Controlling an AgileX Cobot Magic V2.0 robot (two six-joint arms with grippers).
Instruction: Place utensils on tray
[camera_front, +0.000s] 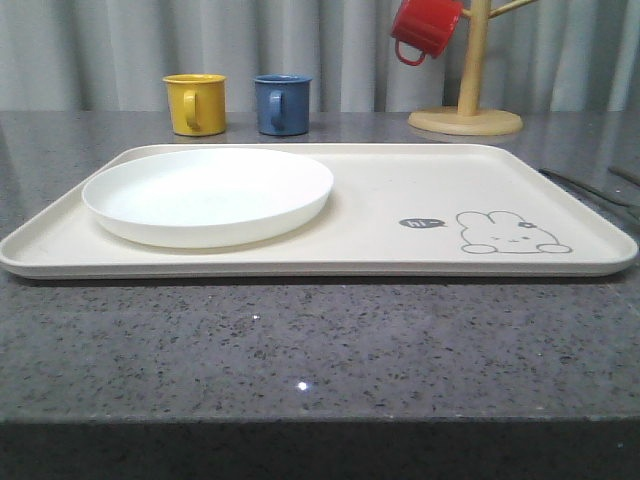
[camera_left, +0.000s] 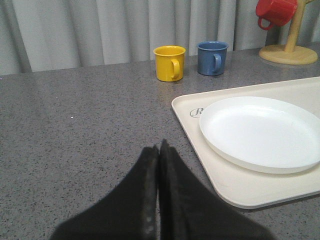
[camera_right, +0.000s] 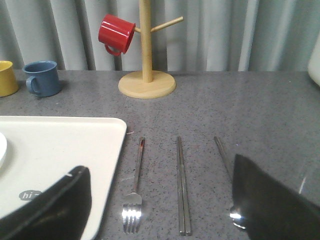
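The cream tray lies across the grey table, and a white plate rests on its left half. In the right wrist view a silver fork, a pair of chopsticks and a spoon lie side by side on the table just beside the tray. My right gripper is open above them, its fingers straddling the fork and chopsticks; one finger hides part of the spoon's bowl. My left gripper is shut with nothing in it, above bare table beside the tray and plate.
A yellow mug and a blue mug stand behind the tray. A wooden mug tree with a red mug hanging on it stands at the back right. The table's front edge is close.
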